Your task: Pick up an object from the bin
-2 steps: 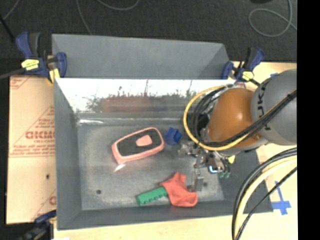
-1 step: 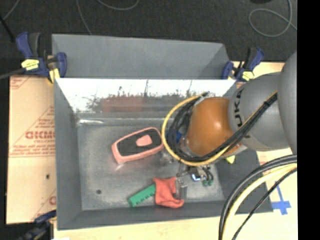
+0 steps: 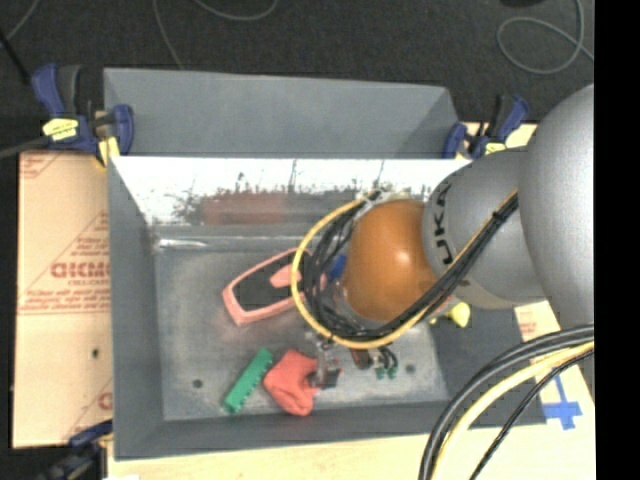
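Red crumpled lump [image 3: 290,383]: lies on the floor of the bin [image 3: 130,298] near the front wall, just beside a green toothed block [image 3: 247,380]. Pincer [image 3: 326,368] sits low at its right edge, probably lined up for a grasp; whether apart or together cannot be told.

The bin floor [image 3: 185,313] lies bare toward nine o'clock; a pink-and-black piece [image 3: 262,290], green block [image 3: 247,380] and red lump [image 3: 290,384] (just beside the block) crowd centre and six o'clock.
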